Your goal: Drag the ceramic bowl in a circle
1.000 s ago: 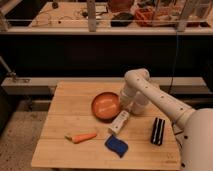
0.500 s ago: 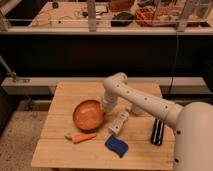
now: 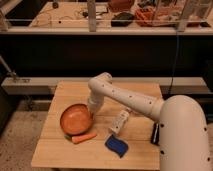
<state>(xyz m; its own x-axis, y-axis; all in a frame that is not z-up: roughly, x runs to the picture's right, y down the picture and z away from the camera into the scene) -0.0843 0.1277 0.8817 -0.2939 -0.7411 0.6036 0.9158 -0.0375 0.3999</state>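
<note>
Orange bowl (image 3: 76,119) sits front-left on your table (image 3: 137,92), carrot (image 3: 84,137) touching its front rim. Gripper (image 3: 92,112) at bowl's right rim; grip state unclear.

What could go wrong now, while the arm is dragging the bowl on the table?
1. The bowl touches or nearly touches the carrot; dragging on that way would likely push the carrot along.
2. The bowl lies close to the left edge of the table, so a wide circle might carry it over.
3. The gripper is at the bowl's right rim only, so the bowl might slip or tip.
</note>
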